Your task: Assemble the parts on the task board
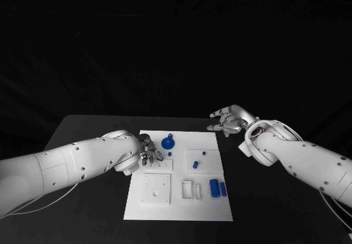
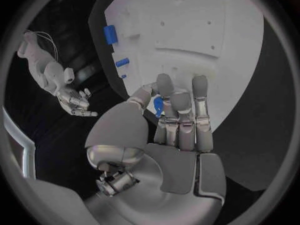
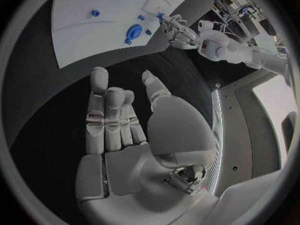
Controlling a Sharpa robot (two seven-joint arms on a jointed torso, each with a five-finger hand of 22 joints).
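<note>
black counter (image 1: 88, 127) carries the white task board (image 1: 179, 211) mid-frame; left hand (image 1: 149, 154) pinches a blue part (image 2: 158, 105) over it; right hand (image 1: 229, 121) hovers upper right, fingers wide, holding nothing.

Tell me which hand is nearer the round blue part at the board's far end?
Left. The left hand sits over the task board just beside the round blue part; the right hand hovers off the board's far right corner.

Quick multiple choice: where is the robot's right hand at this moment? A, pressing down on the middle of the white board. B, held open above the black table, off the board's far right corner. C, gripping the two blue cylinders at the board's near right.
B: the right hand hangs with fingers apart and empty over the black table, beyond the task board's far right corner.
</note>
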